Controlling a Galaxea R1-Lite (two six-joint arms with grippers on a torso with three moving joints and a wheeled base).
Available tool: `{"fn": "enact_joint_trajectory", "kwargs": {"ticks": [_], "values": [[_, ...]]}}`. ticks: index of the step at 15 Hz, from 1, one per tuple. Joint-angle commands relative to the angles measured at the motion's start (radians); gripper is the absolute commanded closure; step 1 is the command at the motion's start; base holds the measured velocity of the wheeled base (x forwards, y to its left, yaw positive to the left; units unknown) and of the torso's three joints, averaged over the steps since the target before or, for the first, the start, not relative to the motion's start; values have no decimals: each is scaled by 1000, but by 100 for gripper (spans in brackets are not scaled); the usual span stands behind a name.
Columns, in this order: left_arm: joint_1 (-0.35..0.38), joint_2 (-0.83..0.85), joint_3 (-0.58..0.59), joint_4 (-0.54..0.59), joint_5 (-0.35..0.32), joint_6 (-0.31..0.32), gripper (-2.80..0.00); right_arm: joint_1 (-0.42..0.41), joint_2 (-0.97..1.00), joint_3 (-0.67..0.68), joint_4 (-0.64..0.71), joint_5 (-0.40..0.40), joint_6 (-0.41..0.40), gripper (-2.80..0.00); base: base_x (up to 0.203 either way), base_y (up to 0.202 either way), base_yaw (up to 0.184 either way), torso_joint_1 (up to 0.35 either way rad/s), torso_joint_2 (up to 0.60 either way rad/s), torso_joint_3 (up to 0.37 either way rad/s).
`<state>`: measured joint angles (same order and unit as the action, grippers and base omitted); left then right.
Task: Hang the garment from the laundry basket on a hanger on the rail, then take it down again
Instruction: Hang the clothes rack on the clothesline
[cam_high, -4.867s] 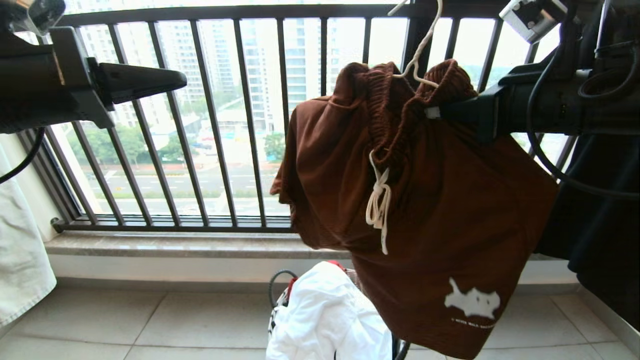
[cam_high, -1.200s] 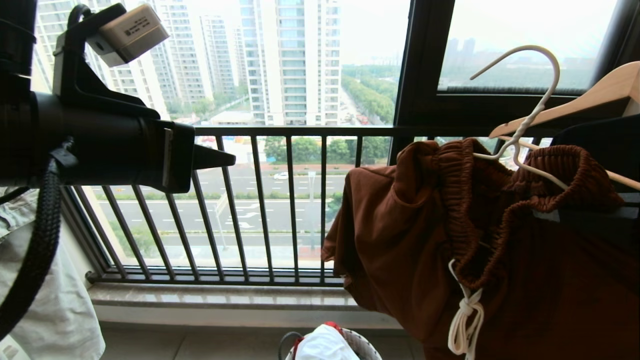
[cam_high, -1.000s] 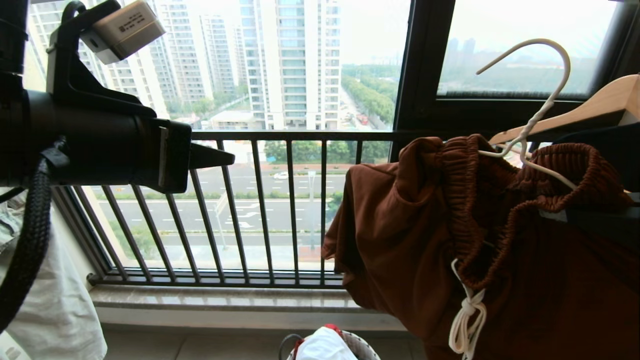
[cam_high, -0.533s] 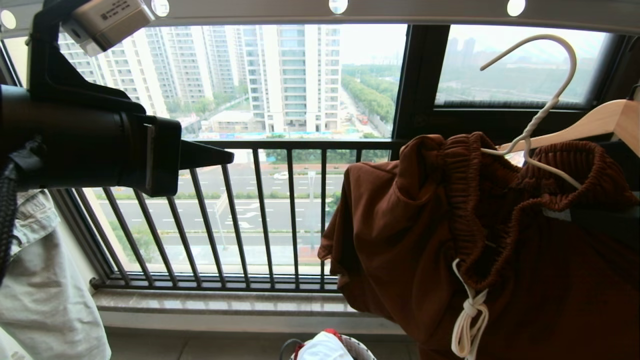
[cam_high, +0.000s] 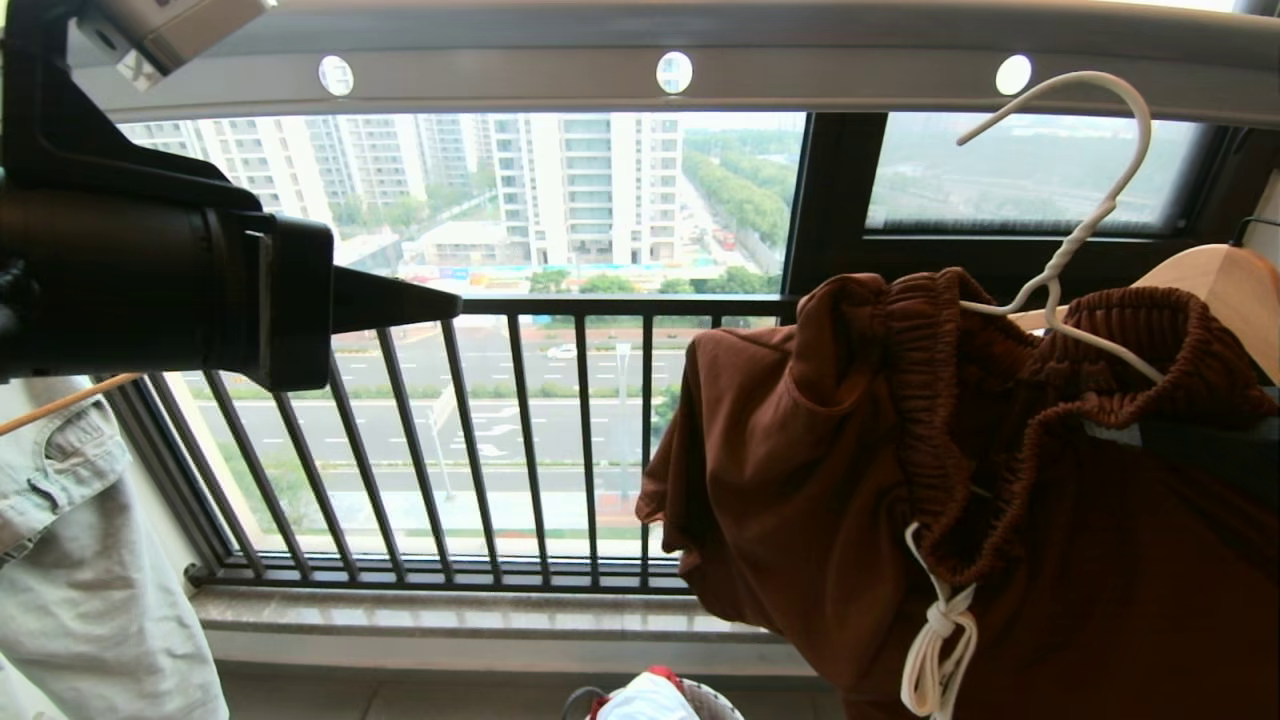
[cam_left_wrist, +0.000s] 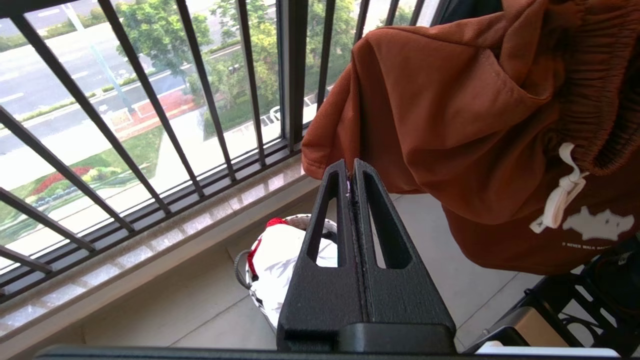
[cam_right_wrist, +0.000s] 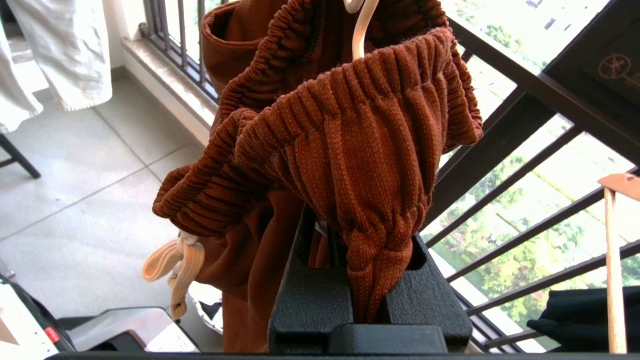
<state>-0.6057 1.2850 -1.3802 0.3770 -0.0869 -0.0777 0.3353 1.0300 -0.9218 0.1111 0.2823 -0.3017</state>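
Rust-brown soft shorts (cam_high: 960, 480) on thin cream-white wire hanger (cam_high: 1075, 210), waistband pinched by right gripper (cam_right_wrist: 367, 280). View lifted: perforated silver-grey rail (cam_high: 700, 70) now visible, hook just under it, hanging imminent. Left gripper (cam_left_wrist: 352, 172) pressed together, empty, apart.

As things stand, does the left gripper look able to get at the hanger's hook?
Probably yes. The left gripper, shut and empty, has open air between it and the hanger; the hook stands bare above the garment, just below the rail.
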Motion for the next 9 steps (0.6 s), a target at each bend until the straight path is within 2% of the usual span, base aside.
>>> {"fn": "enact_joint_trajectory", "kwargs": {"ticks": [1, 3, 7, 9], "values": [[-11, -6, 1, 2, -1, -2, 0, 11, 2, 14, 1, 5, -11, 0, 0, 0, 0, 110, -244, -124], [-11, -9, 1, 2, -1, -2, 0, 12, 2, 21, -3, 34, -11, 0, 0, 0, 0, 110, -229, -113], [-11, -22, -8, 1, 2, -24, 0, 18, 5, 44, -7, 46, -10, 0, 0, 0, 0, 0, 0, 0], [-16, -33, -8, 1, 43, -28, 0, 19, 6, 44, -5, 46, -11, 0, 0, 0, 0, 0, 0, 0]]}}
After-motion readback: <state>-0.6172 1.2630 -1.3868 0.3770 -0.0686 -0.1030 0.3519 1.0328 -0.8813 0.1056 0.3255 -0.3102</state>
